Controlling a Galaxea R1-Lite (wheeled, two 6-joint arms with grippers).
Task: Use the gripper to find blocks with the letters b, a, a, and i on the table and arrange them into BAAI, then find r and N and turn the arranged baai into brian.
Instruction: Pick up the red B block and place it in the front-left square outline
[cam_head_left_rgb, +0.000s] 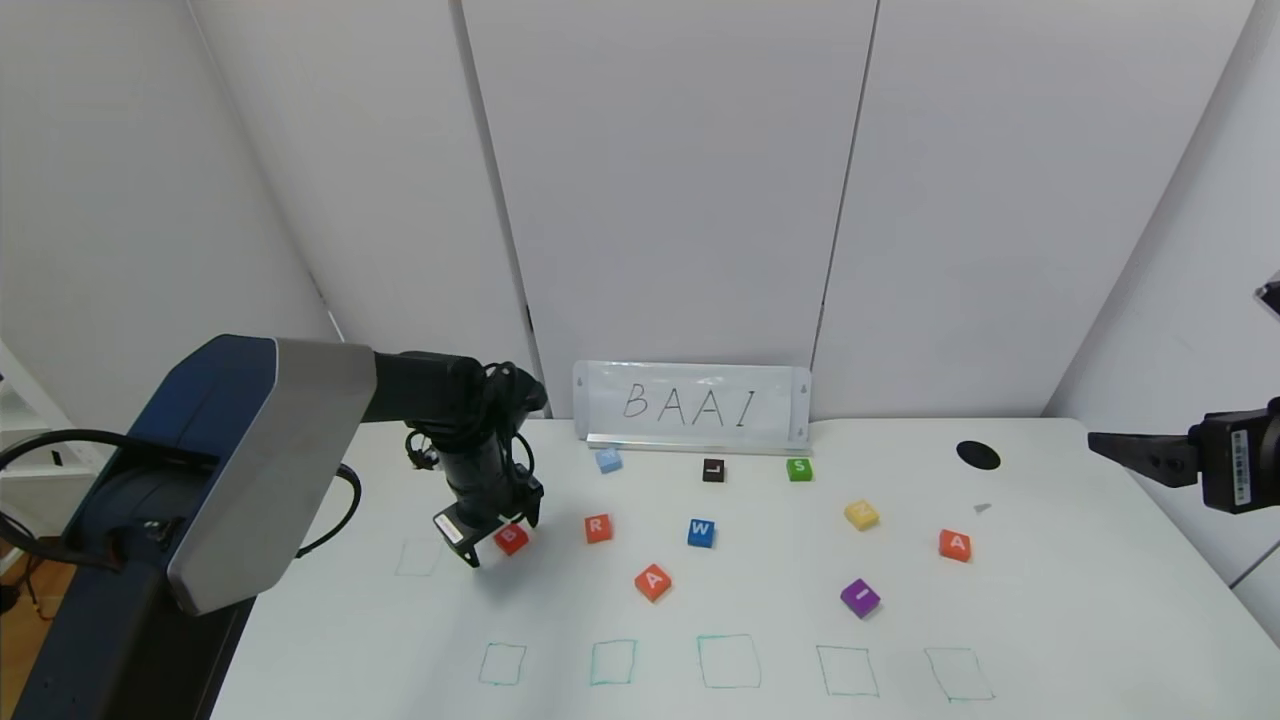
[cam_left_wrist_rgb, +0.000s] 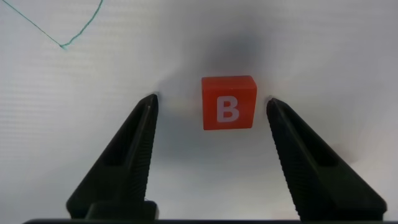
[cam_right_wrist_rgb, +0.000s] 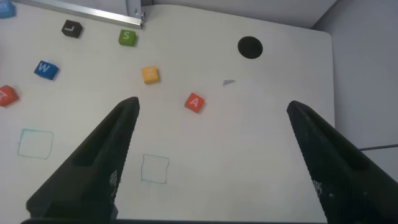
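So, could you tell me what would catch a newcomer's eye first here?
The left gripper is down on the table, fingers either side of the orange-red B block. Behind it stands a white sign reading BAAI, with coloured letter blocks scattered in front.

In the left part of the frame, the left gripper (cam_head_left_rgb: 497, 541) stands around the small orange-red square B block (cam_head_left_rgb: 511, 538), with bare white table (cam_head_left_rgb: 1050, 620) on both sides. The orange-red R block (cam_head_left_rgb: 598, 528) lies near on its right.
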